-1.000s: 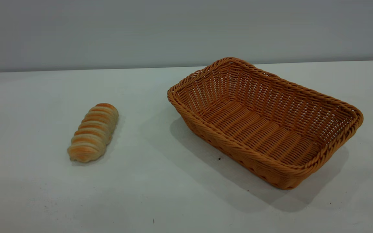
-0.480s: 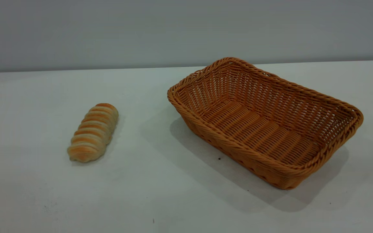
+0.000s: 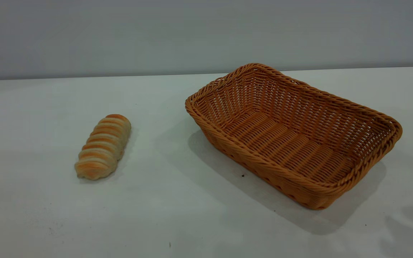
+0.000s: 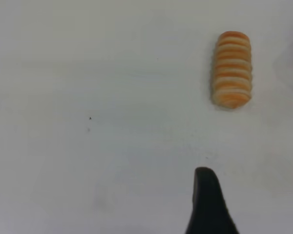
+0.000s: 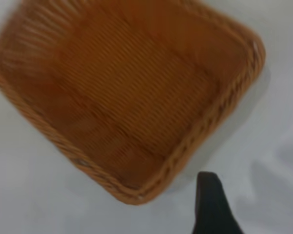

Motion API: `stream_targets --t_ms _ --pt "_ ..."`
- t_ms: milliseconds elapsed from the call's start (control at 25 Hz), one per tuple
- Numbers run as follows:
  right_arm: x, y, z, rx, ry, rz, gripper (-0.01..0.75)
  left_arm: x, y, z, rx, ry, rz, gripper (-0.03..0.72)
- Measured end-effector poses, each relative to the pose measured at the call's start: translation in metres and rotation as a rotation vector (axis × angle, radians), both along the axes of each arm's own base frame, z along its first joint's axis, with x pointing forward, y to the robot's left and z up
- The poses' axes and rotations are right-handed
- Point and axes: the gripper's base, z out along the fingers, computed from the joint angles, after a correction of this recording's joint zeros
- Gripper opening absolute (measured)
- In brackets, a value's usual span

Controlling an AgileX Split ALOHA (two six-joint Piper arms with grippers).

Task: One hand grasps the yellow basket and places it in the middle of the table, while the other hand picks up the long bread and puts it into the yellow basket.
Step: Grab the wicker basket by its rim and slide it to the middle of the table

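Note:
The long bread [image 3: 102,147] lies on the white table [image 3: 177,208] at the left, its length running near to far. The yellow basket [image 3: 321,111] stands empty at the right, turned at an angle. Neither gripper shows in the exterior view. In the left wrist view a dark part of my left gripper [image 4: 207,202] hangs above bare table, well apart from the bread [image 4: 232,68]. In the right wrist view a dark part of my right gripper [image 5: 210,204] is above the table just outside a corner of the basket [image 5: 132,92], not touching it.
A grey wall runs behind the table's far edge. A few tiny dark specks [image 3: 242,175] mark the tabletop. A faint shadow [image 3: 403,225] falls on the table at the near right, beside the basket.
A faint shadow has appeared on the table at the near right of the basket. The bread and the basket have not moved.

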Motion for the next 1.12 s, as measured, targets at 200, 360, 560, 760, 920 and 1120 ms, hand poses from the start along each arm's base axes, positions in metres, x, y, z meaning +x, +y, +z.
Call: stream_targets --t_ms 200,360,560,760,920,1120 --pt "0.037 0.003 -0.040 0.028 0.135 0.017 0.543 0.000 0.000 0.000 -0.017 0.000 0.014 0.515" --pt "0.063 0.006 -0.064 0.078 0.198 -0.006 0.571 0.000 0.000 0.000 -0.019 0.000 0.016 0.515" --pt "0.082 0.007 -0.093 0.112 0.275 -0.046 0.574 0.000 0.000 0.000 -0.020 0.000 0.017 0.515" --pt "0.087 0.008 -0.116 0.132 0.340 -0.084 0.576 0.000 0.000 0.000 -0.018 0.001 0.016 0.515" --pt "0.091 0.013 -0.127 0.136 0.362 -0.098 0.577 0.000 0.000 0.000 -0.017 0.002 0.015 0.515" --pt "0.101 0.029 -0.146 0.119 0.392 -0.068 0.558 0.000 0.000 0.000 -0.016 0.002 0.015 0.515"
